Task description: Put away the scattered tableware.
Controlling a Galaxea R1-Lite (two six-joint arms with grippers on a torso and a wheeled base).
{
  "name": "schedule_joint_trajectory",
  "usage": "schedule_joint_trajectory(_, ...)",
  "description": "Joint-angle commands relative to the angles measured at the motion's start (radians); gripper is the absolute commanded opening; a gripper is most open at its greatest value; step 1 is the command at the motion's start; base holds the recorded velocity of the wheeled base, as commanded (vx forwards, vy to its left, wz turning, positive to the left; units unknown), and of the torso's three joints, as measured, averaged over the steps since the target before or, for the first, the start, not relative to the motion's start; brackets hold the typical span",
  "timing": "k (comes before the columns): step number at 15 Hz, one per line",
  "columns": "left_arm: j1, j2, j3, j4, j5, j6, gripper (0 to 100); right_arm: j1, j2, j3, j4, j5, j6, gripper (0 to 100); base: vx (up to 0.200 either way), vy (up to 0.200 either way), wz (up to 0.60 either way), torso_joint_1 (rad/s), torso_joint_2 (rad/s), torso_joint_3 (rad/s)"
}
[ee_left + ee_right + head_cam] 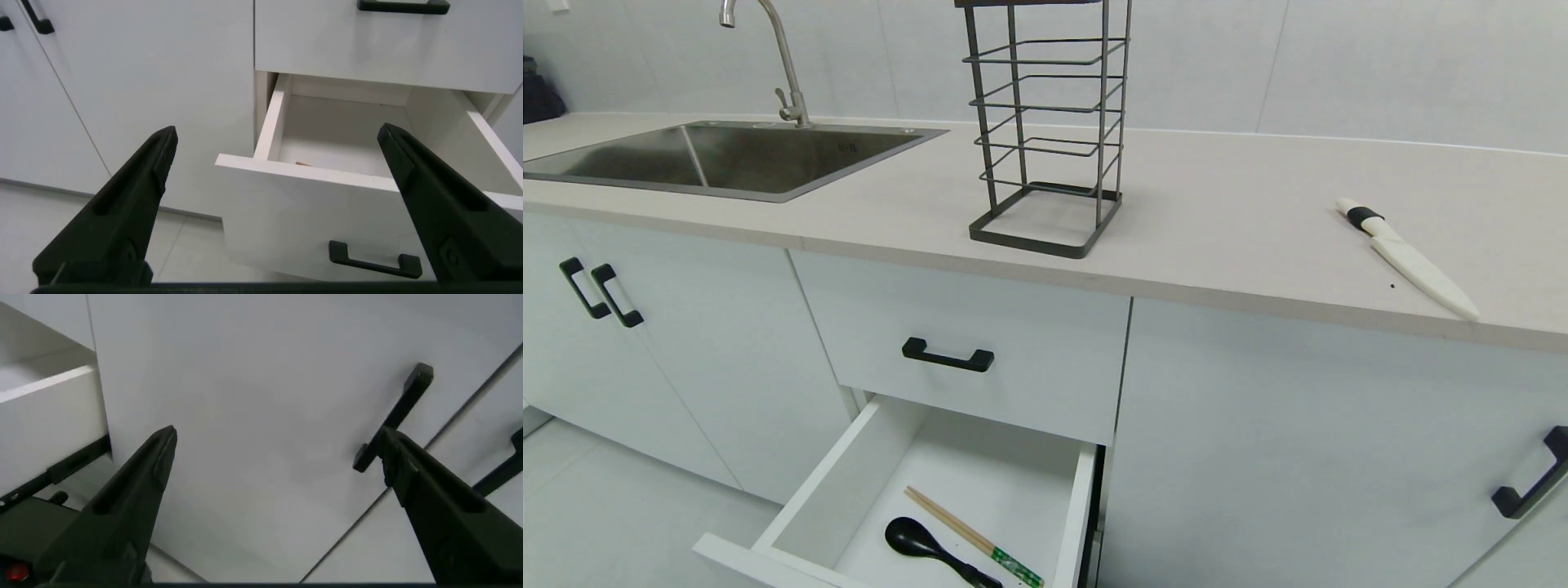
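Left gripper [278, 137] and right gripper [278, 437] gape empty. The white black-collared knife [1409, 257] lies on the pale worktop [1217, 220] at 3 o'clock. Fetching it for the open white drawer [1075, 514] at 6 o'clock seems next.

The left end effector [276, 131] and right end effector [278, 433] each had two matte black, wedge-shaped fingers with blunt tips.

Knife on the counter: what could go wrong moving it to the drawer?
1. The knife lies flat with its tip near the counter's front edge; a clumsy pinch might push it off.
2. The open drawer juts out, so a careless move could bump it.
3. The spoon and chopsticks already lie inside; the knife may land on them.
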Motion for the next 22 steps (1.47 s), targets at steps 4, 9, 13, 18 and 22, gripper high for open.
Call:
schedule_joint_trajectory(4, 0.0, 0.001, 0.0, 0.0, -0.002, 0.004, 100, -0.008, -0.014, 0.002, 0.012, -0.245, 0.206, 100, 0.0, 0.0, 0.0, 0.0, 0.0, 0.0)
schedule_joint_trajectory(9, 0.0, 0.001, -0.084, -0.151, -0.008, -0.014, 100, -0.007, -0.014, 0.0, 0.071, -0.334, 0.252, 100, 0.0, 0.0, 0.0, 0.0, 0.0, 0.0)
schedule_joint_trajectory(13, 0.005, 0.018, -0.233, -0.022, -0.028, -0.036, 100, -0.007, -0.014, 0.0, 0.067, -0.291, 0.235, 100, 0.0, 0.0, 0.0, 0.0, 0.0, 0.0)
schedule_joint_trajectory(18, 0.008, 0.165, -0.249, 0.027, -0.267, -0.037, 100, -0.007, -0.014, 0.0, 0.071, -0.312, 0.286, 100, 0.0, 0.0, 0.0, 0.0, 0.0, 0.0)
schedule_joint_trajectory(22, -0.003, 0.296, -0.305, 0.027, -0.276, -0.039, 100, -0.005, -0.014, 0.0, 0.075, -0.335, 0.304, 100, 0.0, 0.0, 0.0, 0.0, 0.0, 0.0)
